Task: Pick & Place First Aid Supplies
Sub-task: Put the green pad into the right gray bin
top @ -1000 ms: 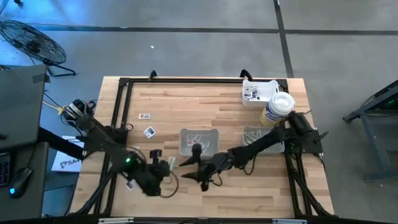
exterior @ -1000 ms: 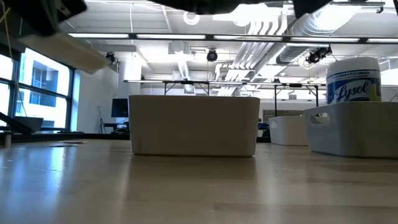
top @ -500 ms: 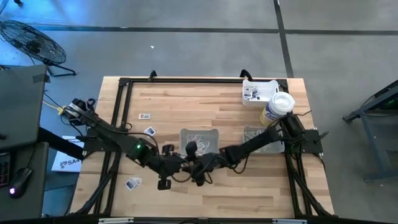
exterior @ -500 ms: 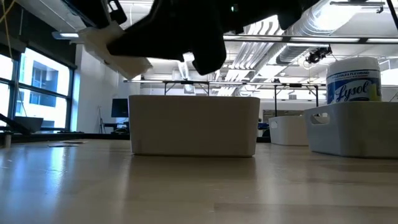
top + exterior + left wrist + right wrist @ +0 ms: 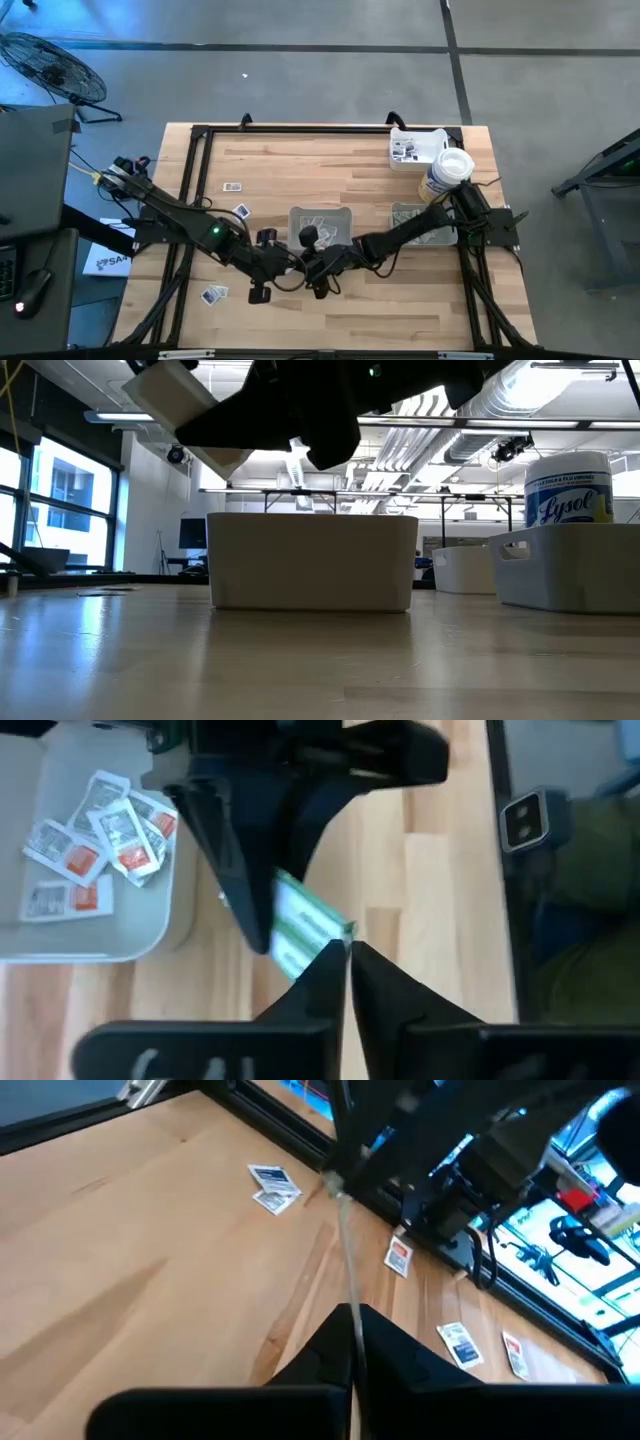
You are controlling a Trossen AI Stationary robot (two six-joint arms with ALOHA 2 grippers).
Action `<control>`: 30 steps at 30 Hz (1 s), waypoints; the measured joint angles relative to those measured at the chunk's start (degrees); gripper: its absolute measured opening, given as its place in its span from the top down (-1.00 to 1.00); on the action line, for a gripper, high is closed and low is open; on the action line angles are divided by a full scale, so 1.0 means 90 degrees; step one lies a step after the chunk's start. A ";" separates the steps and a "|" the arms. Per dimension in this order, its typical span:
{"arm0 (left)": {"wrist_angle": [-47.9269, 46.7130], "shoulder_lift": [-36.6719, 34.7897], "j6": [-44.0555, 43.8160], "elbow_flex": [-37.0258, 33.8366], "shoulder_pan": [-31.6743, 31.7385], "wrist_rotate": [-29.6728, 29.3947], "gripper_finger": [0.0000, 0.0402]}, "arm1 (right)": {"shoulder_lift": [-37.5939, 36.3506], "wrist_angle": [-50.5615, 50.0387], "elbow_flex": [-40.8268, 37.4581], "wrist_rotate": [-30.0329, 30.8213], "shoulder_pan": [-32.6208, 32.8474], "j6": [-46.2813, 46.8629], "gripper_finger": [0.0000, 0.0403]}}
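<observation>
A green-and-white strip packet (image 5: 305,928) hangs in the air just beside the centre tray (image 5: 296,215), pinched at once by both hands: the left hand (image 5: 347,952) grips one end, the right hand (image 5: 352,1320) is clenched on the other, so a handover looks underway. Several white packets (image 5: 95,840) already lie in that tray. Others remain loose on the tabletop (image 5: 380,180): two (image 5: 237,198) toward the left side, two more near the front edge. Much sorting seems left.
</observation>
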 joint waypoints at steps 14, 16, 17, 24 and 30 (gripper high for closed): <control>-0.4006 -0.0302 -0.2150 0.1175 -0.0933 -0.1936 0.47 | -0.1473 -0.5890 0.0002 0.2392 0.0416 0.2590 0.99; -0.4143 -0.0332 -0.2433 0.1057 -0.1093 -0.2477 0.47 | -0.1835 -0.7444 0.0002 0.2575 0.0486 0.3619 0.99; -0.4156 -0.0339 -0.2564 0.0983 -0.1115 -0.2682 0.47 | -0.2002 -0.8185 0.0002 0.2578 0.0520 0.4215 0.99; -0.4089 -0.0327 -0.3195 0.0413 -0.1121 -0.3296 0.47 | -0.3059 -1.1606 -0.0210 0.1947 0.0716 0.8155 0.99; -0.4091 -0.0322 -0.3601 0.0022 -0.1127 -0.3396 0.47 | -0.3875 -1.1406 -0.1678 0.1211 0.0731 0.8819 0.99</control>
